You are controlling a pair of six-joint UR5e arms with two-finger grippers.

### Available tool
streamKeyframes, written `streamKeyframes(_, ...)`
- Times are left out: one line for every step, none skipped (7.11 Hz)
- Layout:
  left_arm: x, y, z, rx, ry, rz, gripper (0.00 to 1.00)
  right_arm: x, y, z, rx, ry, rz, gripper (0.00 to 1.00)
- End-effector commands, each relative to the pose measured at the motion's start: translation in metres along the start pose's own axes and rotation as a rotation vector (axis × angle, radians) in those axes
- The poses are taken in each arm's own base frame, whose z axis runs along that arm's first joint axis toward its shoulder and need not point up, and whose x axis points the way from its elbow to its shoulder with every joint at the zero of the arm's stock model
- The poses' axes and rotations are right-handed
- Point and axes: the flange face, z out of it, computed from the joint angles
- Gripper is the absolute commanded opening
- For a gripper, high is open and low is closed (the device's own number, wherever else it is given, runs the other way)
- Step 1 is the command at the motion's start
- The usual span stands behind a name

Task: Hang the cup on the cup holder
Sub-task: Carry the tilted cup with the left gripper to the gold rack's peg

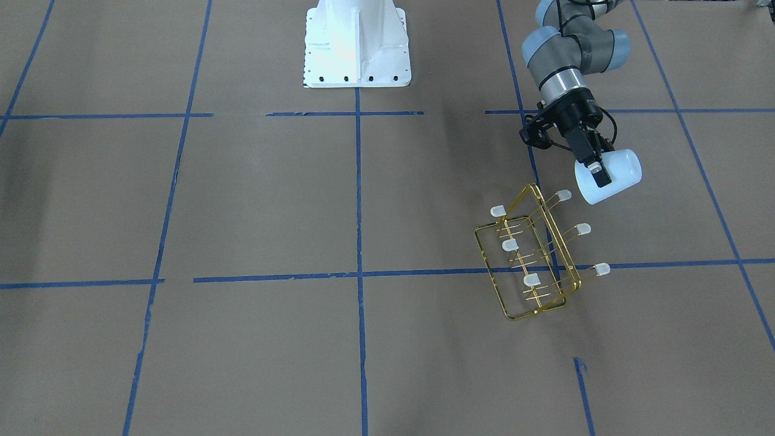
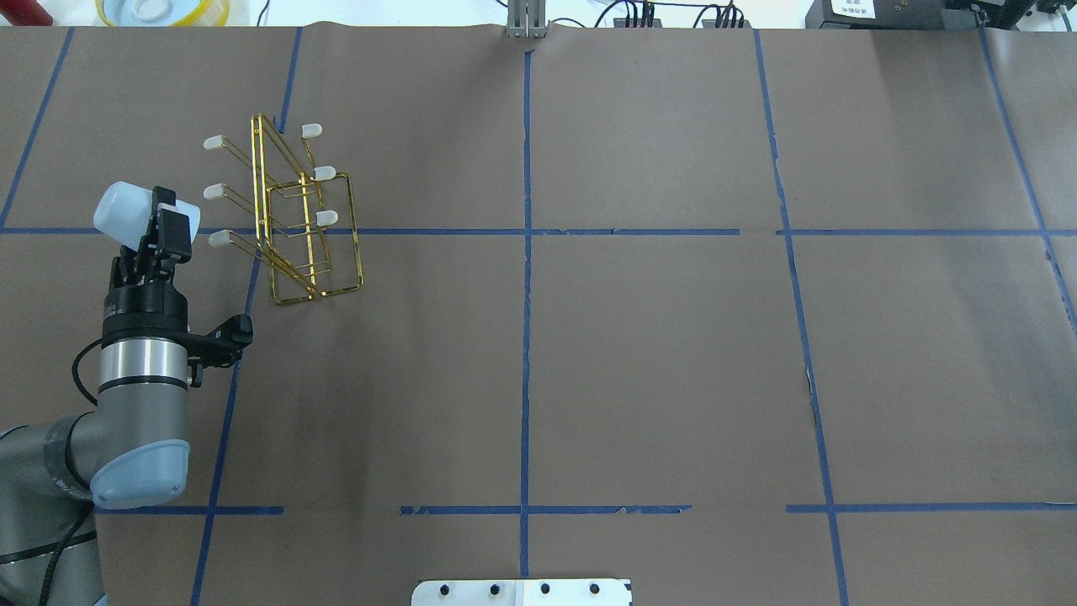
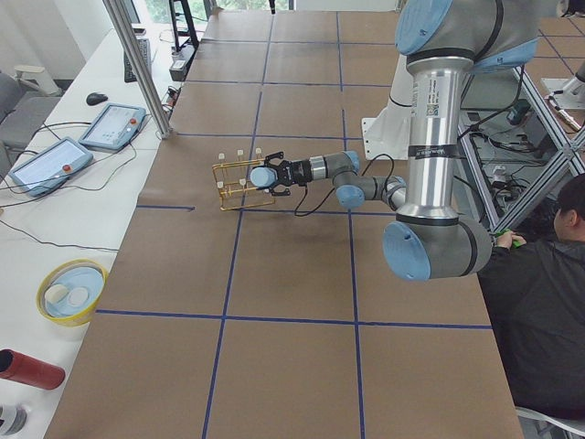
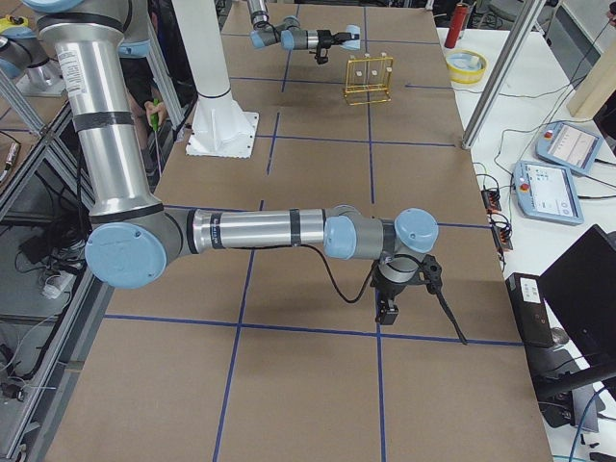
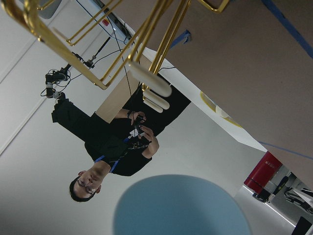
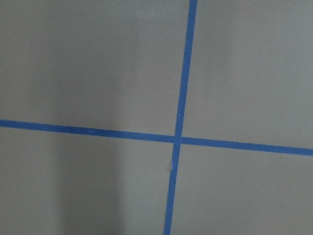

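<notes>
My left gripper [image 1: 596, 171] is shut on the pale blue cup [image 1: 613, 175] and holds it on its side above the table. The gold wire cup holder [image 1: 533, 254] stands just beside it, its white-capped prongs [image 1: 563, 196] pointing toward the cup, with a small gap between them. In the overhead view the cup [image 2: 124, 209] in my left gripper [image 2: 166, 224] is left of the holder [image 2: 296, 220]. The left wrist view shows the cup [image 5: 181, 208] below the holder's prongs [image 5: 149, 85]. My right gripper [image 4: 390, 308] hangs low over the table far from both; I cannot tell if it is open or shut.
The white robot base [image 1: 357, 48] stands at the table's middle edge. A yellow bowl [image 3: 71, 291], a red can [image 3: 27, 369] and tablets [image 3: 111, 125] lie beyond the table's far edge. A metal post [image 3: 137, 64] stands there. An operator [image 3: 539, 302] sits by the robot.
</notes>
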Motion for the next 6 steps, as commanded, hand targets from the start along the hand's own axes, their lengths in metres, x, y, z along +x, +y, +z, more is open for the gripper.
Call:
streamKeyframes(-0.004,-0.012,0.002,-0.004,-0.003,0.027,0.00,0.000,0.000,0.000,0.000,0.000,0.000,1.00)
streamKeyframes(-0.006,-0.019,0.003,-0.015,-0.011,0.030,0.00,0.000,0.000,0.000,0.000,0.000,0.000,1.00)
streamKeyframes(-0.008,-0.031,0.006,-0.021,-0.013,0.036,0.01,0.000,0.000,0.000,0.001,0.000,-0.001,1.00)
streamKeyframes(-0.009,-0.037,0.007,-0.023,-0.014,0.038,0.01,0.000,0.000,0.000,-0.001,0.000,-0.001,1.00)
streamKeyframes(-0.007,-0.045,0.009,-0.024,-0.012,0.047,0.02,0.000,0.000,0.000,0.000,0.000,0.002,1.00)
streamKeyframes(-0.006,-0.047,0.009,-0.023,-0.012,0.053,0.02,0.000,0.000,0.000,0.000,0.000,0.000,1.00)
